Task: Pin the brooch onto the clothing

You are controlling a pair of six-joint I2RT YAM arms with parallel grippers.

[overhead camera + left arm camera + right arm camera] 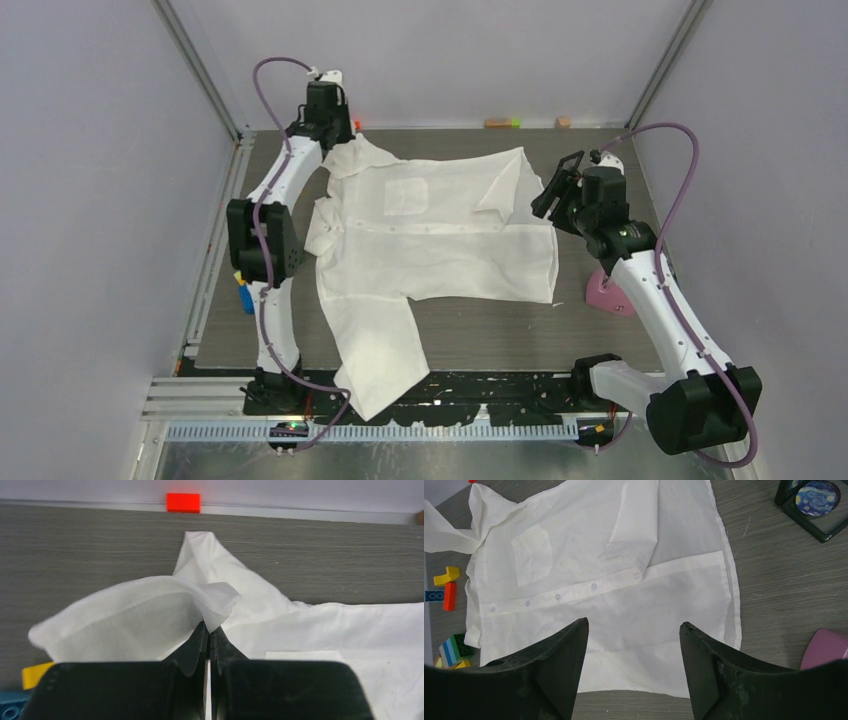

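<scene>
Left tool (208,632) clenched on the shirt (440,240); right tool (634,630) released above it.

The white shirt lies spread front up across the grey table (480,335), with one end trailing past the near edge. At its far left corner, the left tool's jaws are pressed together on a raised fold of the thin fabric. The right tool hangs over the shirt's right side, jaws wide apart and holding nothing, with the button row (559,596) just beyond its fingertips.

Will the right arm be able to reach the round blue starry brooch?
Probably yes: the right pincer hangs open and empty, and nothing stands between it and the brooch in its black case.
</scene>
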